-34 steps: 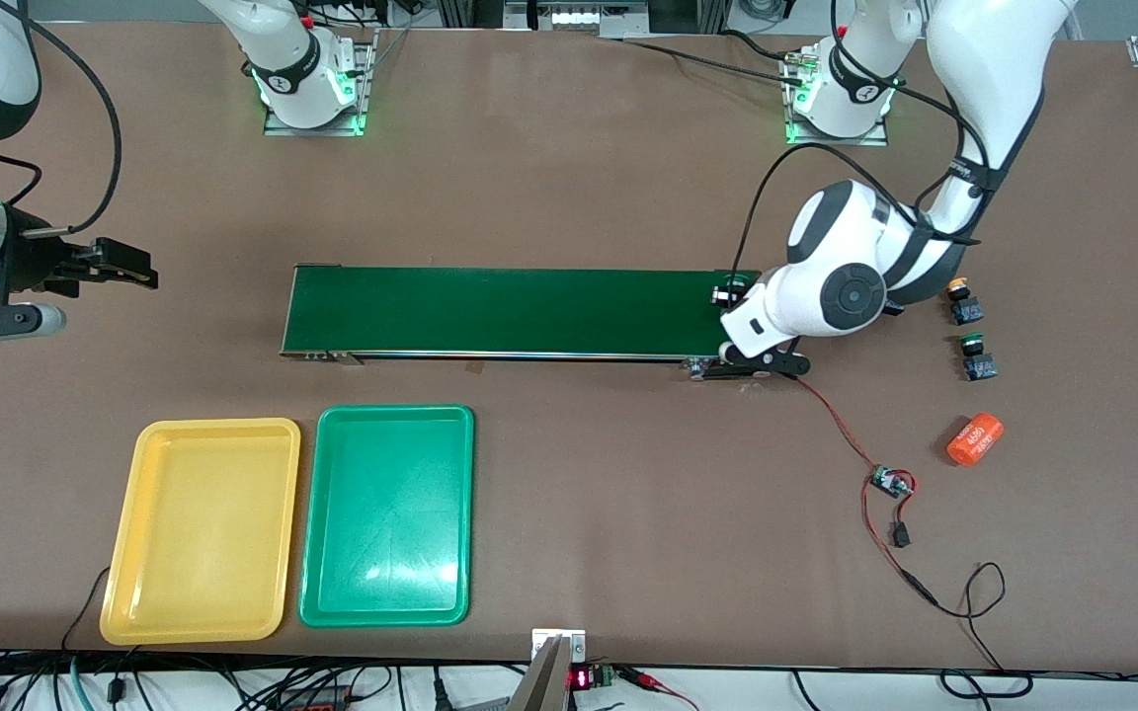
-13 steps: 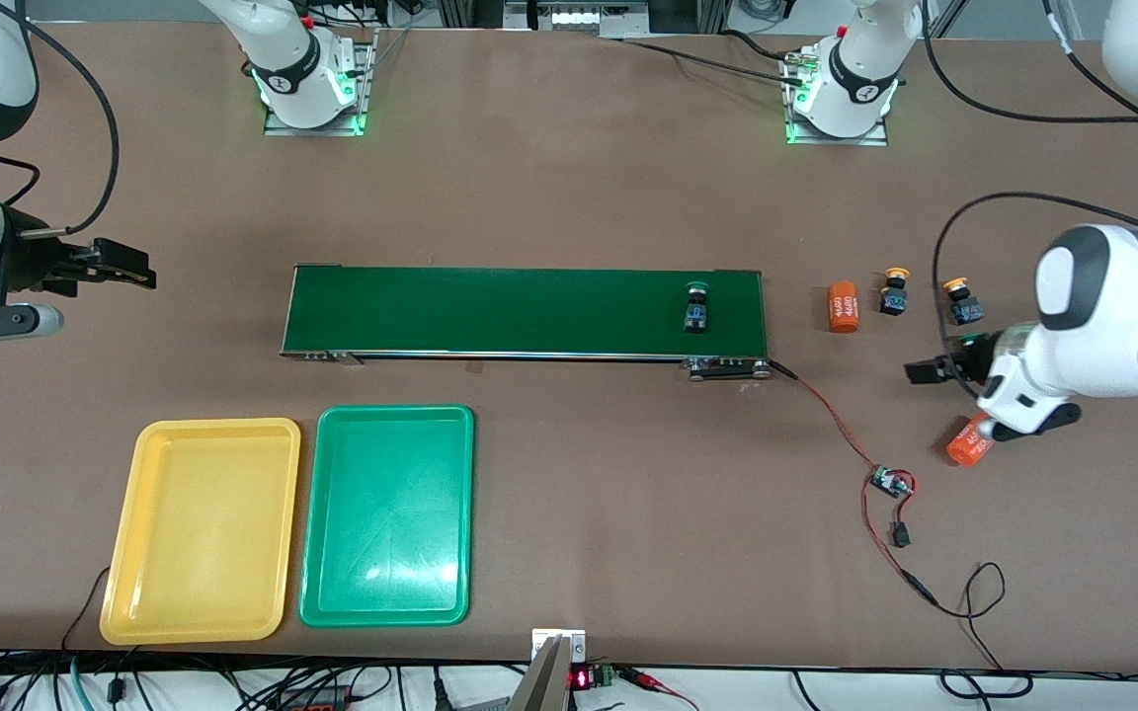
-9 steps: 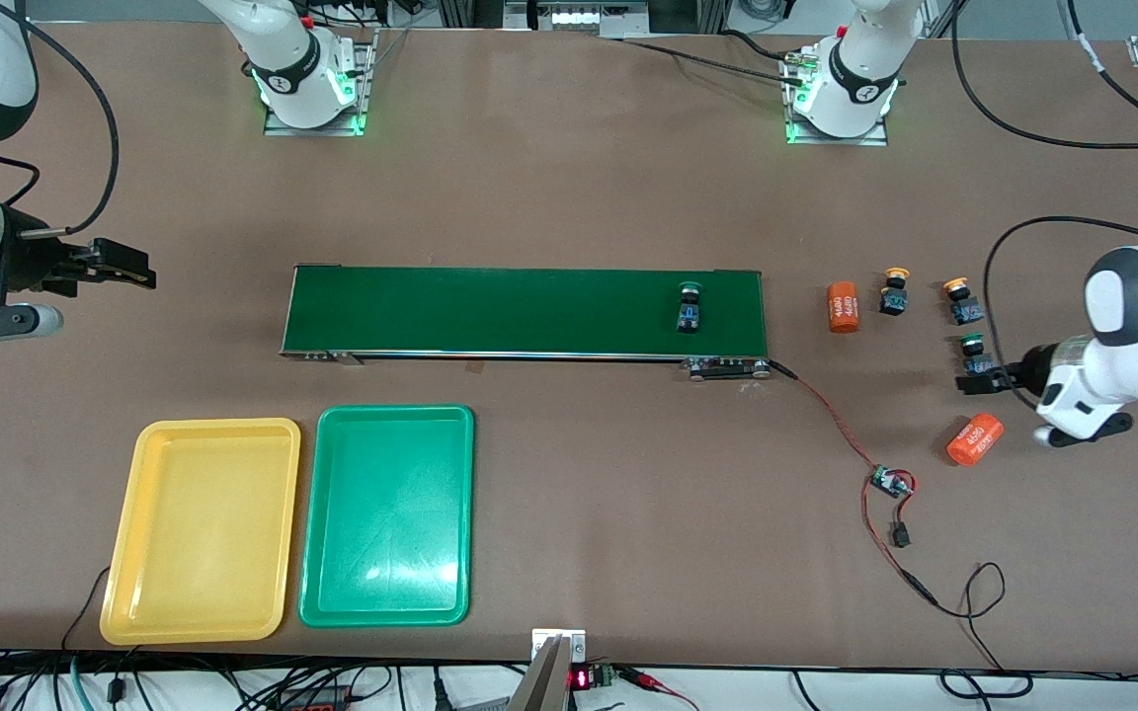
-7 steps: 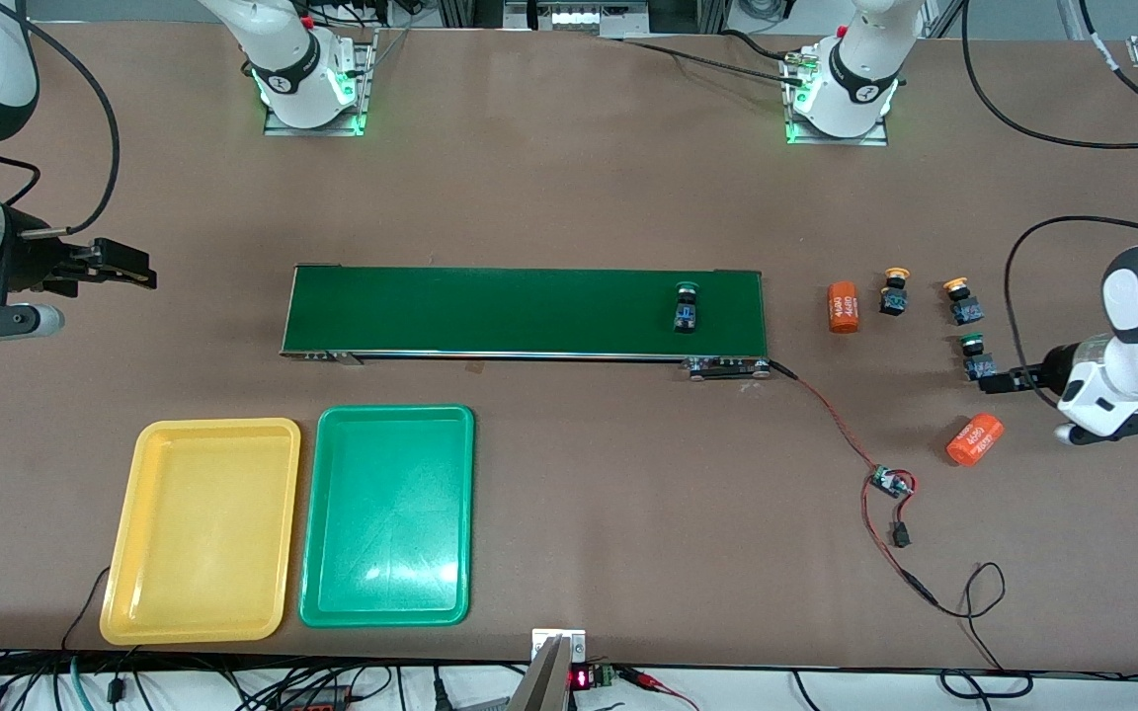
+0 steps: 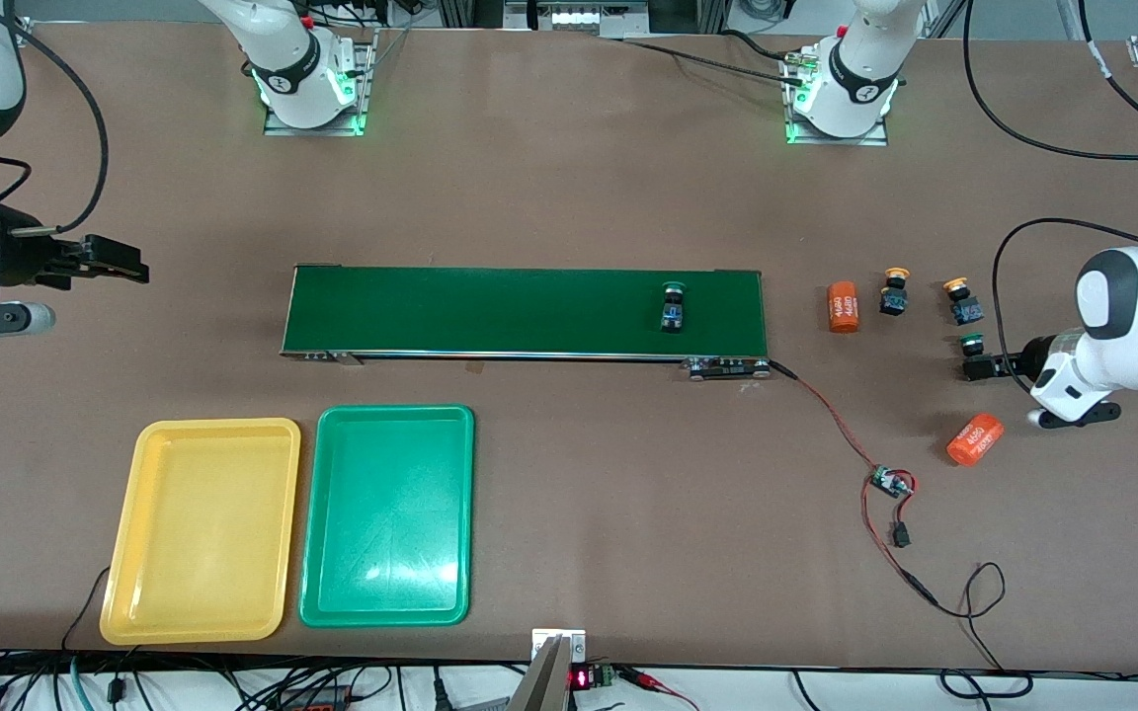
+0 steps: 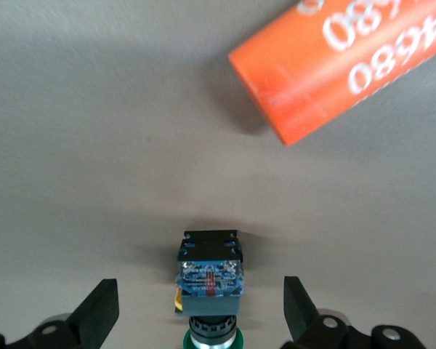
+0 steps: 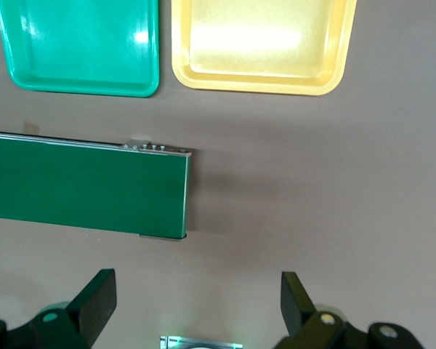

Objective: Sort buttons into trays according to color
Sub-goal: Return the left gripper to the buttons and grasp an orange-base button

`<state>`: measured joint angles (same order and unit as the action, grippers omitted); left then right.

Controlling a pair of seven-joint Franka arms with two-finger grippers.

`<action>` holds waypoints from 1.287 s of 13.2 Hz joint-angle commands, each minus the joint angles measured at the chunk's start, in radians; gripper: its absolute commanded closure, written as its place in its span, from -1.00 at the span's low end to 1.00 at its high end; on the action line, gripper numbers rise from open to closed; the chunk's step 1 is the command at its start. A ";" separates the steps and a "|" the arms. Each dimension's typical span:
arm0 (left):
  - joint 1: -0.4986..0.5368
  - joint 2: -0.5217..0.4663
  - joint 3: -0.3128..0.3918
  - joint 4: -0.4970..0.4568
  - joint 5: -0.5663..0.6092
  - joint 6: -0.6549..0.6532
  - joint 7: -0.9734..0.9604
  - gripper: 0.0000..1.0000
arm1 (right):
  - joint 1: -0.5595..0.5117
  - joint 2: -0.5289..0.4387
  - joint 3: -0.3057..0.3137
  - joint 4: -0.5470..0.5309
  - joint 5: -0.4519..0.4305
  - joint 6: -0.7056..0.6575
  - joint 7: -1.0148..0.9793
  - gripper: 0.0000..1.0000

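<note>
We see the left gripper low at the left arm's end of the table, fingers spread on either side of a green button that stands on the table, not yet pinched. Two yellow buttons stand just farther from the front camera, between two orange cylinders. Another green button lies on the belt near that same end. The right gripper waits in the air, jaws wide, off the belt's opposite end. The yellow tray and green tray sit side by side, nearer the front camera than the belt.
</note>
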<state>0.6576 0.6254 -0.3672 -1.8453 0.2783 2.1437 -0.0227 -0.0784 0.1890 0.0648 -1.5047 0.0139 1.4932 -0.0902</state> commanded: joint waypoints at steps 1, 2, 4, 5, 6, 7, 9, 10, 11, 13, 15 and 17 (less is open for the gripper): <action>0.013 -0.016 -0.015 -0.028 0.065 0.012 0.020 -1.00 | -0.020 0.001 0.006 0.006 0.009 -0.033 -0.002 -1.00; 0.013 -0.012 -0.015 -0.034 0.077 0.018 0.020 -1.00 | -0.018 0.000 0.006 0.003 0.006 -0.034 -0.002 -1.00; 0.014 -0.004 -0.013 -0.078 0.087 0.070 0.020 -0.85 | -0.024 -0.035 0.006 -0.064 0.000 -0.033 -0.003 -1.00; 0.014 -0.007 -0.015 -0.089 0.087 0.073 0.020 -0.70 | -0.033 -0.075 0.006 -0.125 0.000 -0.016 -0.002 -1.00; 0.014 -0.012 -0.015 -0.089 0.087 0.061 0.018 -0.38 | -0.041 -0.120 0.006 -0.194 0.000 0.022 -0.002 -1.00; 0.014 -0.019 -0.015 -0.092 0.087 0.052 0.014 0.10 | -0.044 -0.162 0.006 -0.265 0.001 0.065 -0.002 -1.00; 0.008 -0.041 -0.016 -0.089 0.087 0.033 0.003 0.72 | -0.044 -0.262 0.006 -0.420 0.004 0.169 0.000 -1.00; 0.007 -0.052 -0.016 -0.084 0.087 0.033 0.015 0.87 | -0.044 -0.308 0.006 -0.493 0.009 0.214 0.000 -1.00; 0.002 -0.064 -0.018 -0.083 0.087 0.033 0.018 0.95 | -0.044 -0.354 0.006 -0.564 0.009 0.260 0.001 -1.00; -0.031 -0.099 -0.025 -0.081 0.090 0.033 0.020 1.00 | -0.044 -0.484 0.006 -0.760 0.012 0.394 0.001 -1.00; -0.110 -0.151 -0.026 -0.081 0.090 0.032 0.017 1.00 | -0.038 -0.575 0.007 -0.903 0.015 0.493 0.003 -1.00; -0.206 -0.197 -0.027 -0.086 0.084 0.032 0.020 1.00 | -0.008 -0.580 0.015 -0.921 0.020 0.522 0.039 -1.00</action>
<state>0.5391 0.4989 -0.4023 -1.9125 0.3435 2.1935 -0.0082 -0.1095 -0.3351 0.0682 -2.3647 0.0167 1.9687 -0.0855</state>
